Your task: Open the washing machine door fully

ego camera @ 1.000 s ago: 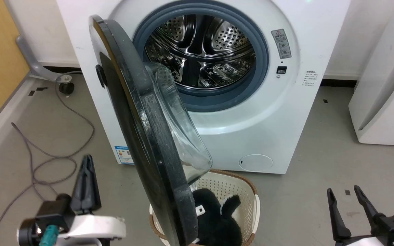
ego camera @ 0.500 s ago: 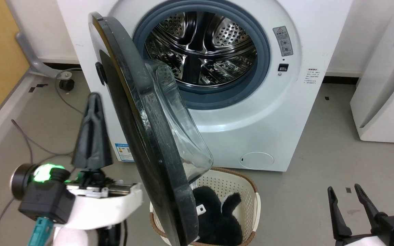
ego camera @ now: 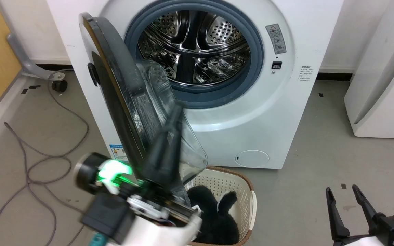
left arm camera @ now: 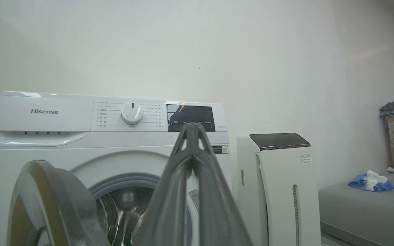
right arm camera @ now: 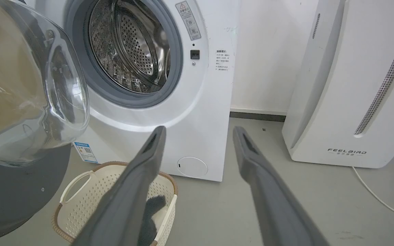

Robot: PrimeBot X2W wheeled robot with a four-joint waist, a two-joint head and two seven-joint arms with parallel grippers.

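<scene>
The washing machine door (ego camera: 115, 92) hangs about half open. It is hinged on my left side of the washing machine (ego camera: 251, 119) and stands out from the front, so the steel drum (ego camera: 197, 44) is fully exposed. From the head view I see the door nearly edge-on, with its glass bowl (ego camera: 157, 80) bulging toward the opening. My left end effector (ego camera: 175, 109) is raised with its two fingers pressed together into one blade pointing up, on the bowl side of the door. The motion blur keeps me from telling whether the blade touches the glass. In the left wrist view the closed left end effector (left arm camera: 192, 127) points at the control panel, and the door (left arm camera: 50, 205) sits to its left. My right end effector (ego camera: 341, 189) waits low, well apart from the machine, with its fingers spread and nothing between them. I judge this to be the widening step: the latch is free and the door must swing further round toward my left. The next move calls for laying the closed fingers against the door's inner rim rather than the slippery bowl. I would then push outward along the hinge's arc while staying above the basket (ego camera: 248, 191) on the floor below the door's lower edge.
</scene>
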